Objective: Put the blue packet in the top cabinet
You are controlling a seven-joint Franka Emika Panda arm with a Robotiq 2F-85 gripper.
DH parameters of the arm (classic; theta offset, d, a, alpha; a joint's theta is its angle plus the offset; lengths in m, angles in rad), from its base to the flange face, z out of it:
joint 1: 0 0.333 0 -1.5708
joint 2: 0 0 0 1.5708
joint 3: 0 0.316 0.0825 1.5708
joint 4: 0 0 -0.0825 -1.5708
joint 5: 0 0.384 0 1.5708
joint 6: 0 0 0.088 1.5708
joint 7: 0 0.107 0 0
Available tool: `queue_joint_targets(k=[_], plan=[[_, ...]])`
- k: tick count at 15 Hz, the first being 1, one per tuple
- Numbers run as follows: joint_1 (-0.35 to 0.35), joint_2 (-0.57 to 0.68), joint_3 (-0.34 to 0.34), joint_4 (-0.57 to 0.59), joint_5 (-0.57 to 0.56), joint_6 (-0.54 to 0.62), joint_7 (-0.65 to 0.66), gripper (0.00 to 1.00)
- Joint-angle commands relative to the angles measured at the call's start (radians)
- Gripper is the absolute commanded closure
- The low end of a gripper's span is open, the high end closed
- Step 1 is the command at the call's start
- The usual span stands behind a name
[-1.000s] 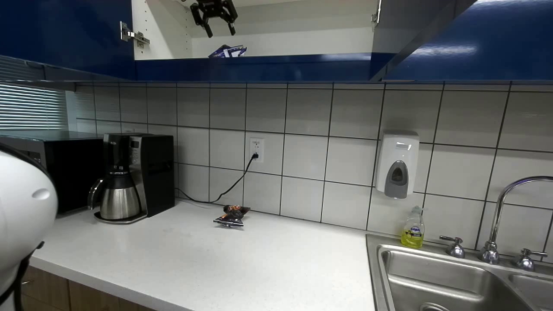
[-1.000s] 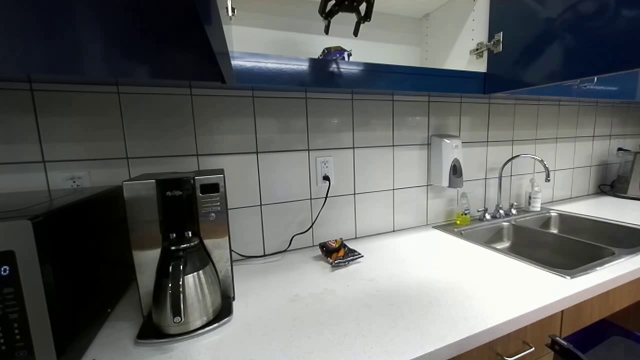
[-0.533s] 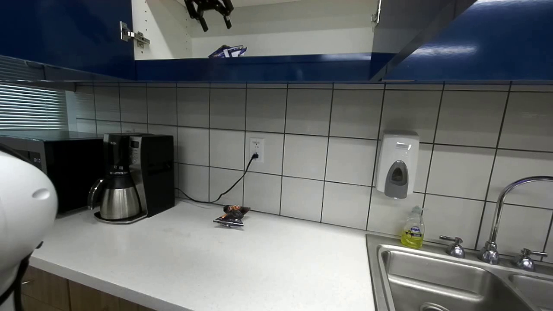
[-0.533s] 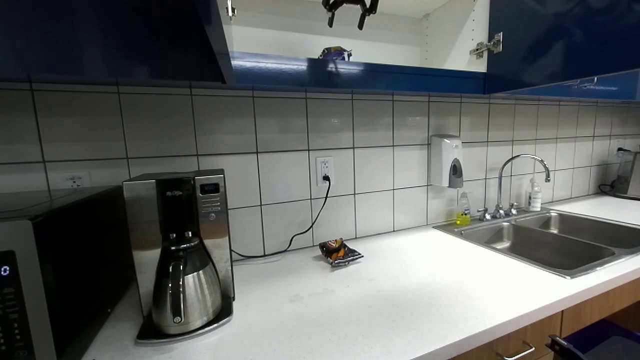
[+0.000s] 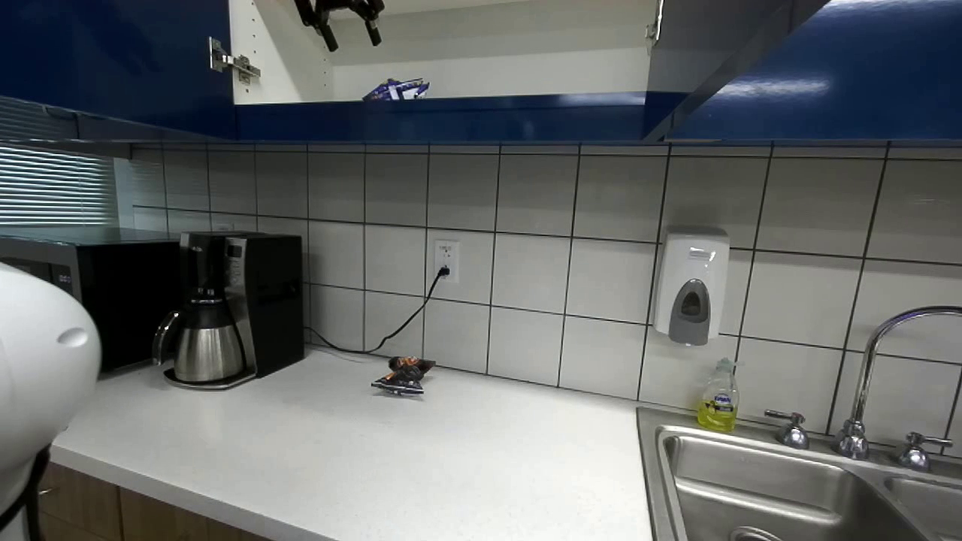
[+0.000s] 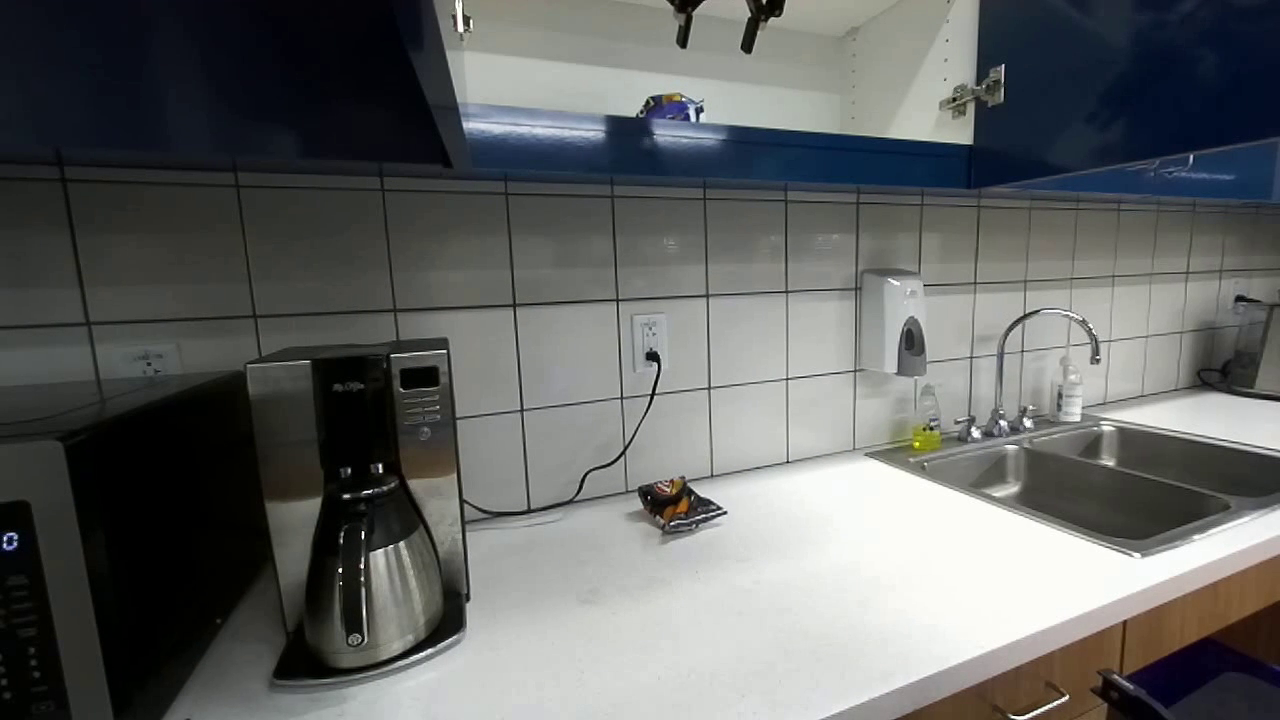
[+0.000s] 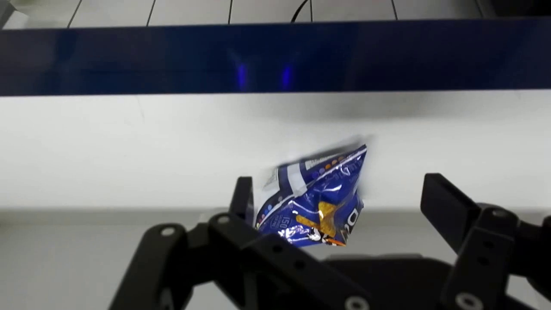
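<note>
The blue packet [image 5: 397, 91] lies on the floor of the open top cabinet [image 5: 511, 117], just behind its blue front edge. It also shows in an exterior view [image 6: 672, 107], where the cabinet edge [image 6: 800, 150] hides its bottom. My gripper [image 5: 353, 42] is open and empty above the packet, inside the cabinet opening, and also shows in an exterior view [image 6: 716, 44]. In the wrist view the packet [image 7: 318, 202] shows between the spread fingers [image 7: 339, 185] but lies below them, apart from them. The cabinet's blue edge [image 7: 172, 60] crosses the top of that view.
Opened cabinet doors [image 5: 113, 68] flank the opening. A dark brownish packet [image 6: 682, 505] lies on the white counter [image 6: 800, 600]. A coffee maker [image 5: 270, 300] and a microwave [image 6: 150, 520] stand at one end. A sink [image 5: 751, 481] with a faucet is at the other.
My gripper has shifted sideways, away from the packet, with its fingers open throughout. The blue packet has stayed in place on the cabinet floor.
</note>
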Motion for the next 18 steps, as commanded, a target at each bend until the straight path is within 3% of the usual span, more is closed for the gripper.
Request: queue_joint_targets(k=[1,10,18], plan=[[0.001,-0.143,-0.004,-0.169,0.046,-0.038,0.009,0.00],[-0.003,-0.357,-0.024,-0.529,0.127,-0.159,-0.018,0.00],[-0.003,-0.385,-0.031,-0.785,0.126,-0.156,-0.041,0.00]])
